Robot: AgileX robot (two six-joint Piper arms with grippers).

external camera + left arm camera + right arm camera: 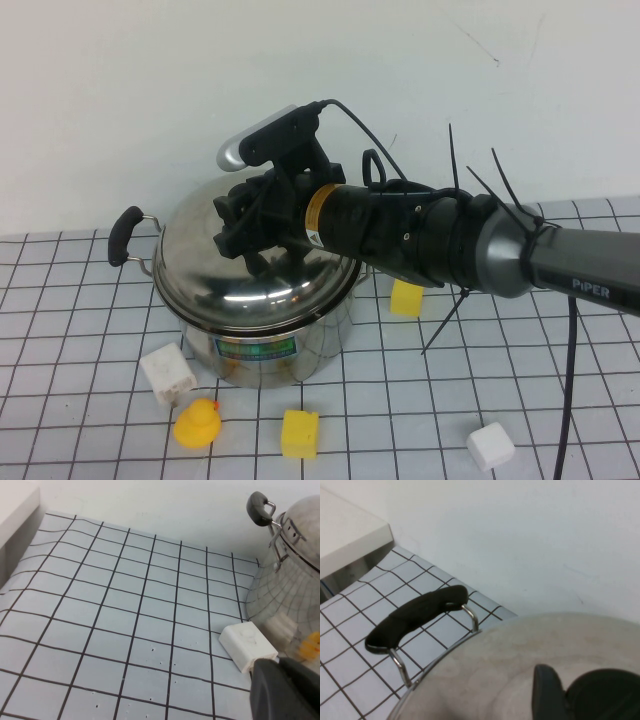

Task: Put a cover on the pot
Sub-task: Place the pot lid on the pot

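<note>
The pot (258, 345) stands on the gridded desk (90, 420) with its domed lid (250, 265) on top. The right gripper (250, 232) sits directly over the lid's centre; whether its jaws are spread cannot be told. The left gripper (287, 690) hangs low beside the pot, near a white block (247, 646), jaws closed.

The right gripper (250, 235) hides the lid's (200, 270) knob; the pot's (255, 350) three-o'clock handle is concealed; the left gripper (287, 690) is out of the high view.
</note>
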